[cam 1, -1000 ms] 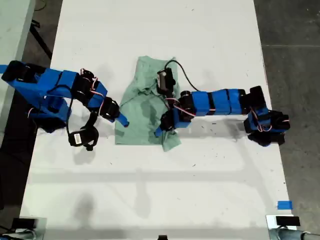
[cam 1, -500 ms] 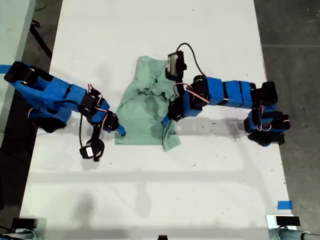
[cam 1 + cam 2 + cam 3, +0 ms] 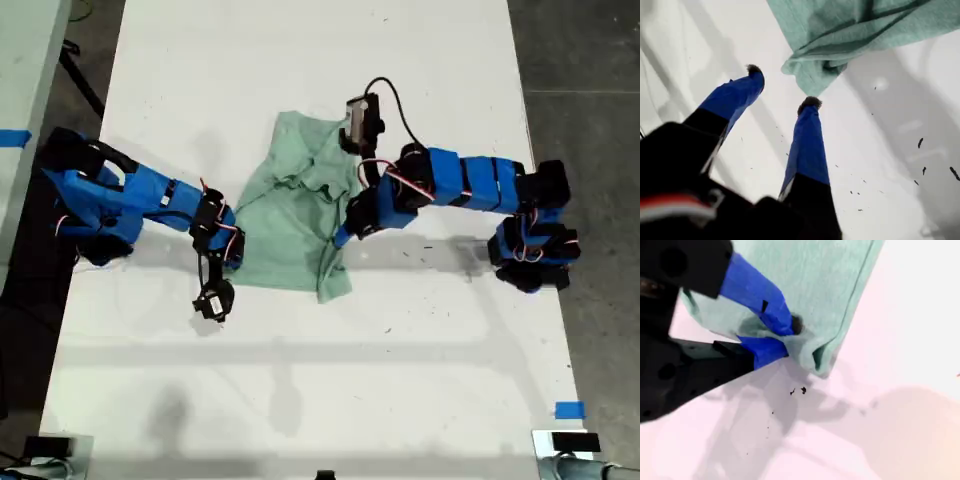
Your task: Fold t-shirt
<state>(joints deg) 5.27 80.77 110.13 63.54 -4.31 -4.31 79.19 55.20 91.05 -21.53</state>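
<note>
Reaching in from the exterior view's right, my first claw sits at the lower corner of the t-shirt, jaws half open and holding nothing; one tip is just short of the cloth. T-shirt lies rumpled mid-bench, pale mint. At the shirt's edge towards the exterior view's left, my second claw is pinched tight on a bunched fold of the hem.
</note>
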